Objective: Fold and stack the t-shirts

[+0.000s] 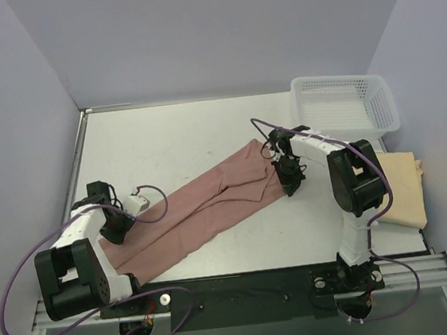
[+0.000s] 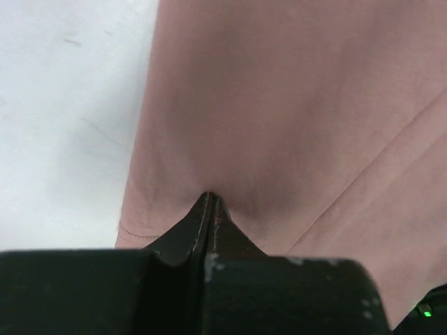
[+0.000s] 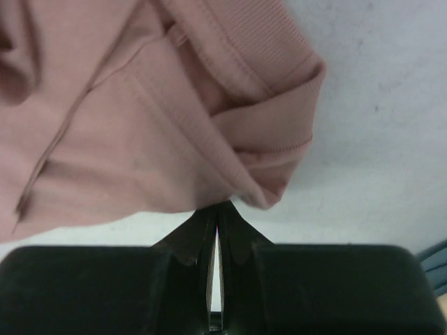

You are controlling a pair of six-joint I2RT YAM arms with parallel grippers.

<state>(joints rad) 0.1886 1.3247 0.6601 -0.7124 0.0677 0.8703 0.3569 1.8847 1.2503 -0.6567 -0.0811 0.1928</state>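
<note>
Pale lilac walls (image 1: 193, 34) are closing in a white table (image 1: 172, 133) on three sides. Across the middle of it the pink-brown t-shirt (image 1: 203, 205) is lying as a long, narrow band, running slantwise from the near left toward the far right, flat on the table with a few lengthwise creases. The left hand (image 1: 115, 226) is sitting at the near-left end of that band. In the left wrist view its fingers (image 2: 234, 234) are pressed together with the cloth puckering around their tips, so it is pinching the pink-brown t-shirt just inside a stitched hem. The right hand (image 1: 291, 179) is sitting at the far-right end. In the right wrist view its fingers (image 3: 241, 234) are drawn almost together, with only a thin slit showing between them lower down. Their tips are nipping the edge of the bunched, doubled-over cloth where stitched hems are overlapping. The tan-yellow t-shirt (image 1: 405, 186) is lying folded at the right edge of the table, well apart from the pink-brown one and partly hidden behind the right arm. A white mesh basket (image 1: 338, 111) is standing in the far right corner, just beyond the tan-yellow t-shirt
</note>
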